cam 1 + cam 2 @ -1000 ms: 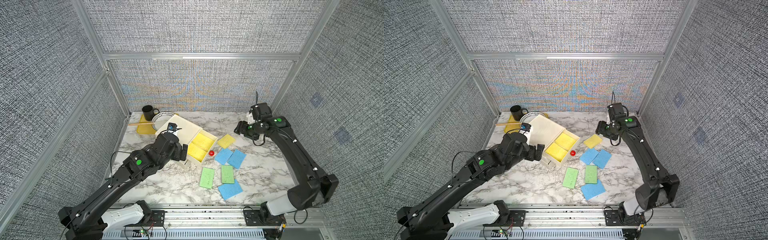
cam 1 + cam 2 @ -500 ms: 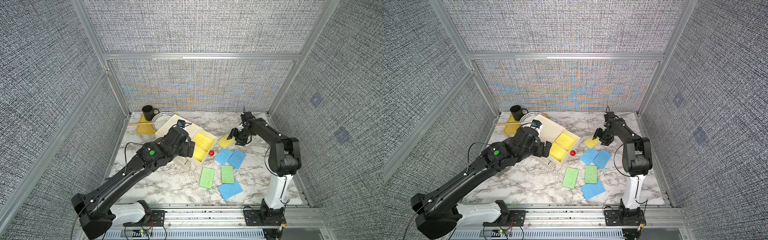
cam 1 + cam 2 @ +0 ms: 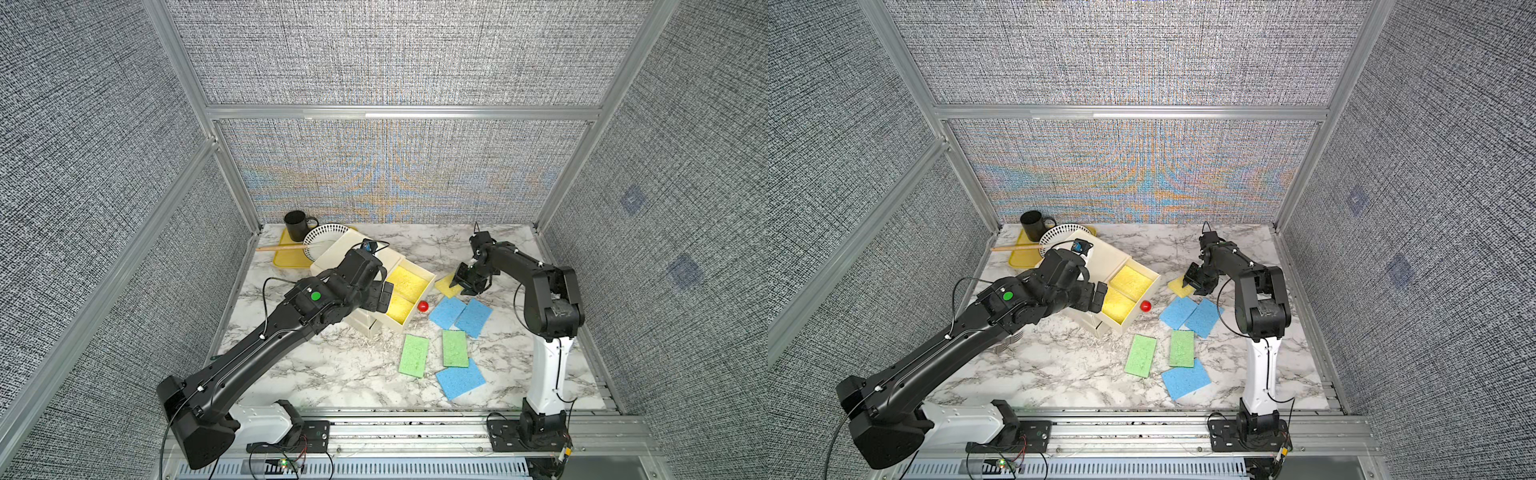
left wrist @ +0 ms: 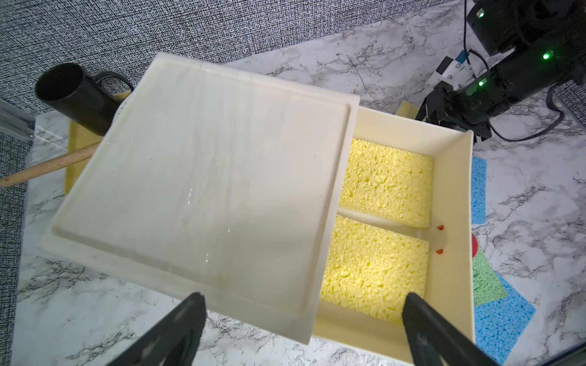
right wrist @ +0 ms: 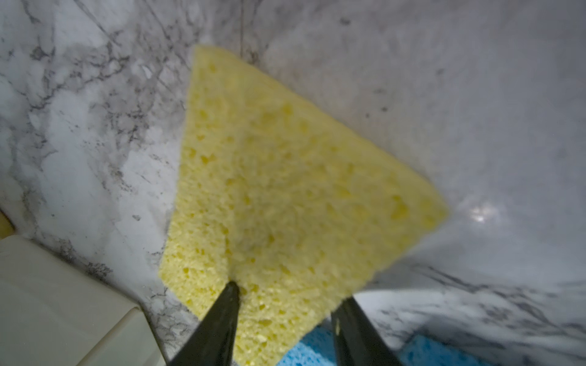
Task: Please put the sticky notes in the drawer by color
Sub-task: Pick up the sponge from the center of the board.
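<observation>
The cream drawer [image 3: 332,259] cabinet stands at the back left with its top drawer pulled out. Two yellow sticky notes [image 4: 385,185] lie in that drawer, one per compartment, behind its red knob [image 3: 423,306]. A third yellow sticky note [image 5: 285,177] lies on the marble to the right. My right gripper [image 5: 287,293] is down on its near corner, one finger pressing into the top and the other at the edge. Three blue notes [image 3: 446,311] and two green notes [image 3: 414,355] lie in front. My left gripper [image 4: 302,313] hovers open over the cabinet's near edge.
A black mug [image 3: 296,225], a white basket [image 3: 326,241] and a wooden stick [image 3: 282,248] sit on a yellow tray [image 3: 286,259] behind the cabinet. A lower drawer [image 3: 365,326] juts out slightly. Mesh walls enclose the table on three sides.
The right arm came down from mid-air onto the loose yellow note and its jaws narrowed on the corner. The left arm moved forward over the cabinet, staying open.
</observation>
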`<act>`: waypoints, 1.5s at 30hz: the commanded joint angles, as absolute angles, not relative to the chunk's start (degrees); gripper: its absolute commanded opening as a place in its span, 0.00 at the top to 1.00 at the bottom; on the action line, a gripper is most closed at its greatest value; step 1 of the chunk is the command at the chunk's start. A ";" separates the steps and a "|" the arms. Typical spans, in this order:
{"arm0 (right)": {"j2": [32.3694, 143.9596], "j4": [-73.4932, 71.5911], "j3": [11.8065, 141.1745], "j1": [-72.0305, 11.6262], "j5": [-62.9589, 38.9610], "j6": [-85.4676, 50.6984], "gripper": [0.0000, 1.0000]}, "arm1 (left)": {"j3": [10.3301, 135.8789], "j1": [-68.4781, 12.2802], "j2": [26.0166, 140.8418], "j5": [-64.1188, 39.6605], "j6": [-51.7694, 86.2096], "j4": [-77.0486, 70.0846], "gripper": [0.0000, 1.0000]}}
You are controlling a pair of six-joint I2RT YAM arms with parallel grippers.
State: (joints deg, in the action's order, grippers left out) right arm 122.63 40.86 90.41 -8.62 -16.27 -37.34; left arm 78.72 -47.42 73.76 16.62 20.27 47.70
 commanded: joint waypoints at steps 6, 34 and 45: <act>116.85 36.63 87.43 -8.70 -12.39 -37.09 1.00 | 80.27 -46.51 74.42 13.74 18.22 48.05 0.00; 68.13 47.40 80.55 -31.36 -32.55 -8.18 1.00 | 95.53 -44.74 82.80 -20.74 18.62 45.84 0.00; 68.82 50.30 86.24 -37.95 -22.26 -13.11 0.63 | 90.73 -44.74 80.76 -31.00 23.16 37.82 0.98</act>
